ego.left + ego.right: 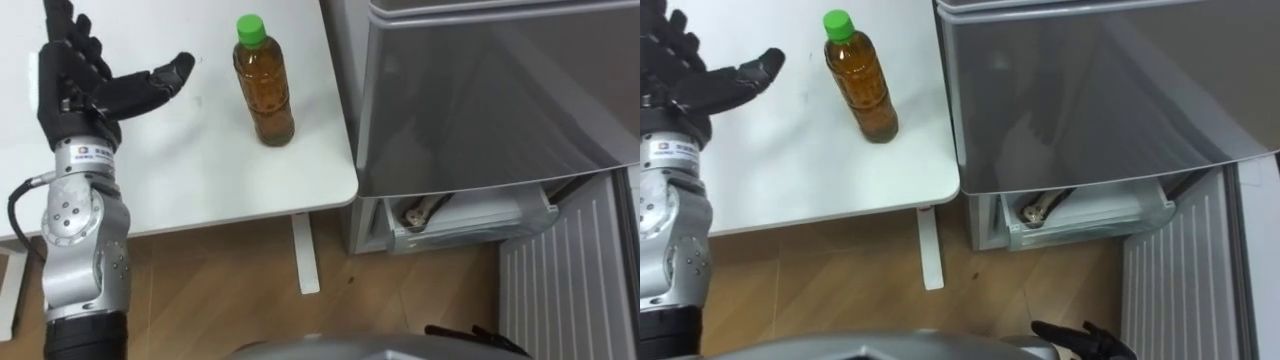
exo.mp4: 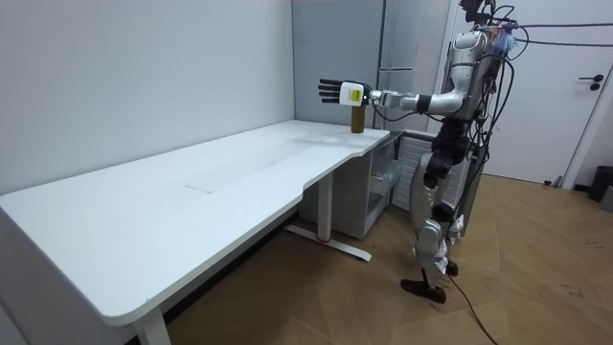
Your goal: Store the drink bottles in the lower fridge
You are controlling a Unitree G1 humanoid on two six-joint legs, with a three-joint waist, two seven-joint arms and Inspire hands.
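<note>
Green-capped tea bottle upright on white table, left hand spread open nearby, apart.

A plain workroom, more test lab or office than home. A long white desk on metal legs runs along a bare pale wall on the room view's left. A grey fridge stands just beside its far end. The wood-look floor spreads lower right, and a white door stands at the right edge.
</note>
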